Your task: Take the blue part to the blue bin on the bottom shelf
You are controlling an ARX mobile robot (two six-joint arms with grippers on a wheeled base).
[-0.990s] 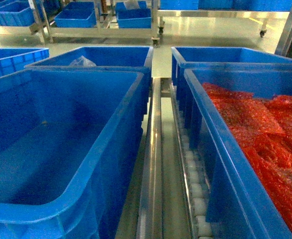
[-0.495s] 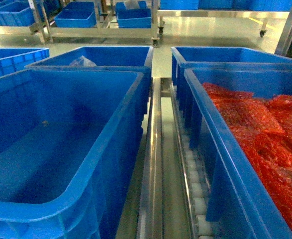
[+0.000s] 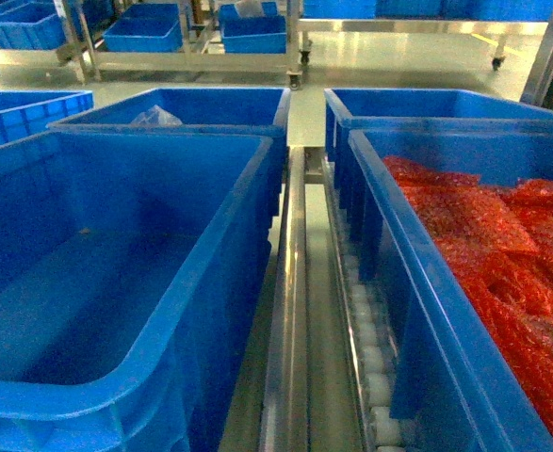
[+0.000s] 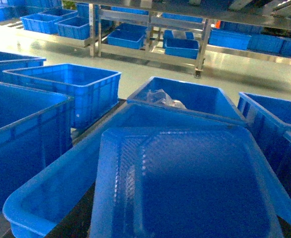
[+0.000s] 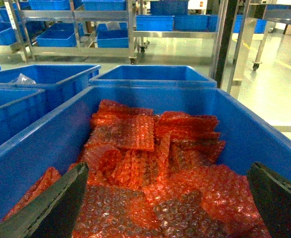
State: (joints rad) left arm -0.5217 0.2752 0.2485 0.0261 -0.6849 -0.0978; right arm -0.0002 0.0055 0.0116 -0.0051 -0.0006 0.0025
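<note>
The blue part (image 4: 185,183), a translucent blue tray, fills the lower half of the left wrist view and hangs over the near end of a large empty blue bin (image 4: 51,196). It hides my left gripper's fingers, with only dark slivers showing at its two sides. That bin (image 3: 201,273) stands on the left of the bottom shelf (image 3: 290,311), beside the steel divider rail and white rollers (image 3: 370,363). My right gripper (image 5: 167,166) is open over red bubble wrap (image 5: 150,163) with nothing between its fingers. No arm shows in the head view.
The right-hand blue bin (image 3: 389,245) holds the red bubble wrap. Two more blue bins stand behind, the left one (image 3: 210,104) holding a clear plastic bag (image 3: 154,118). Steel racks with blue bins (image 3: 144,33) line the far side of the floor.
</note>
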